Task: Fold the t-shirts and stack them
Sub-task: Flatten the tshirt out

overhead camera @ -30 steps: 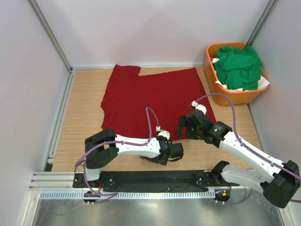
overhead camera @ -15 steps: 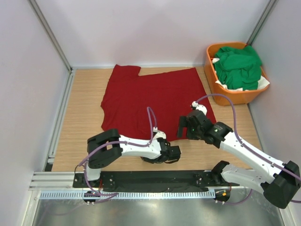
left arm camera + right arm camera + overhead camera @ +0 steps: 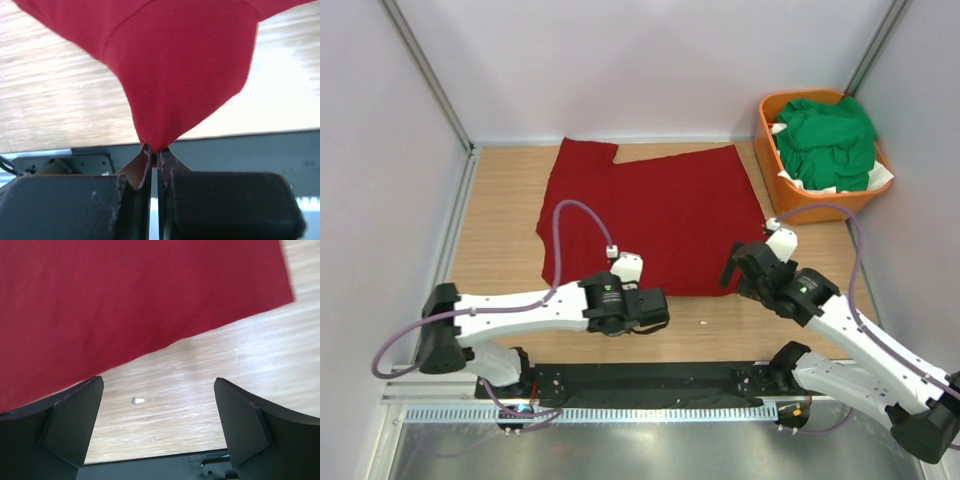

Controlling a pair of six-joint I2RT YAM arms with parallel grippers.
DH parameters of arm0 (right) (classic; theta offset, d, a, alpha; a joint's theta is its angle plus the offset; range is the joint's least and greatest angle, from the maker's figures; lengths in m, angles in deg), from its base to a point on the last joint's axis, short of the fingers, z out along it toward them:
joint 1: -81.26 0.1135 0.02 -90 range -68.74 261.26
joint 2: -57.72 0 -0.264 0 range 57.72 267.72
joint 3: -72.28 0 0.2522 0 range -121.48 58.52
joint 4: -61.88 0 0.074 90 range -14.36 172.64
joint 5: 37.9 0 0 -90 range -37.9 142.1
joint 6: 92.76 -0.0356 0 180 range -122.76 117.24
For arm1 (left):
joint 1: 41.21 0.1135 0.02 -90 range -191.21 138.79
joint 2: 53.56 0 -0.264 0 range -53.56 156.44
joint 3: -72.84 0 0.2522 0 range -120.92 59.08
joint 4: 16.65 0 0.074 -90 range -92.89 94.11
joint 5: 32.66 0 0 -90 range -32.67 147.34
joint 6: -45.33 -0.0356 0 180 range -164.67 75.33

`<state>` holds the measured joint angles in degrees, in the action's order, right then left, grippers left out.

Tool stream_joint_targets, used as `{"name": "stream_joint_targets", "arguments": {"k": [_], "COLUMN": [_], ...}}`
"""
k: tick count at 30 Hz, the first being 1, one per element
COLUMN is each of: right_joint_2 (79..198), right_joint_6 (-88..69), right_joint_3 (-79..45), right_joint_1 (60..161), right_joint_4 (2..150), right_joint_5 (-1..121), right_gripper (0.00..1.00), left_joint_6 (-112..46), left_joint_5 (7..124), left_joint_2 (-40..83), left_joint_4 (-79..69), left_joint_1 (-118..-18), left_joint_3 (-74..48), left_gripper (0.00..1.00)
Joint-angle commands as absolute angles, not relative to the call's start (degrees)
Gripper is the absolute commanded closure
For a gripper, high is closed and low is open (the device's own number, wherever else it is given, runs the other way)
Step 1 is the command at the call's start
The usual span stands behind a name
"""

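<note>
While closed tight, grips a small peak of the dark red t-shirt (image 3: 185, 65) between the tips of the left gripper (image 3: 154, 152), with no gap showing between the jaws. Pulls the cloth into a cone, narrow at the pinch and widening beyond the tips. Shows bare wooden table (image 3: 55, 100) on either side of that cone, and a black base rail (image 3: 280, 150) just behind the fingers. From above, puts the left gripper (image 3: 655, 312) at the shirt's near hem, about midway along it, between hem and rail.

Holds the right gripper (image 3: 157, 382) with jaws wide apart, clamped on nothing. Frames bare wood between the two fingers (image 3: 75, 420), plus a tiny white speck (image 3: 138, 400) nearer the left-hand one. Has the red hem running slantwise just beyond the tips, with red cloth filling everything past it. From above, places the right gripper (image 3: 732, 268) over the right end of that hem, well apart from the left one.

Farther out from both: the dark red t-shirt (image 3: 650, 215) spread flat across the table (image 3: 500, 230), reaching almost to the far wall. Past the right gripper and off to its right: an orange plastic basket (image 3: 820, 208) in the far corner, heaped above the rim with bright green t-shirts (image 3: 828, 140).
</note>
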<state>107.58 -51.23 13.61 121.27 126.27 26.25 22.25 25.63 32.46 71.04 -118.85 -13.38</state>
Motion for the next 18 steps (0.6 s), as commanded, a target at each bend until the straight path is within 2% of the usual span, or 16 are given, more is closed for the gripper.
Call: {"name": "stream_joint_targets", "arguments": {"k": [1, 5, 9, 12, 17, 18], "right_joint_2": [103.16, 99.73, 101.91, 105.61, 104.74, 104.56], "right_joint_6": [-63.19, -67.27, -66.39, -66.22, -64.73, -64.29], "right_joint_3": [12.2, 16.41, 18.79, 20.55, 26.26, 27.83], "right_joint_1": [121.43, 121.08, 118.27, 115.02, 105.82, 104.48], "right_joint_4": [133.2, 132.86, 129.35, 127.5, 122.93, 122.23], "right_joint_5": [16.51, 15.8, 19.13, 22.65, 26.94, 27.83], "right_gripper": [0.0, 0.0, 0.0, 0.0, 0.01, 0.04], "left_joint_6": [23.53, 23.36, 21.78, 20.2, 18.44, 18.26], "left_joint_5": [28.24, 30.52, 32.63, 33.08, 33.69, 33.95], "left_joint_2": [26.08, 22.82, 23.25, 24.75, 29.32, 30.19], "left_joint_4": [82.63, 79.91, 76.93, 74.72, 71.73, 70.42], "left_joint_1": [-119.08, -119.08, -119.08, -119.08, -119.08, -119.08], "left_joint_3": [-9.93, -5.09, -2.45, -1.13, -0.33, -0.33], "left_gripper": [0.98, 0.97, 0.97, 0.97, 0.97, 0.97]}}
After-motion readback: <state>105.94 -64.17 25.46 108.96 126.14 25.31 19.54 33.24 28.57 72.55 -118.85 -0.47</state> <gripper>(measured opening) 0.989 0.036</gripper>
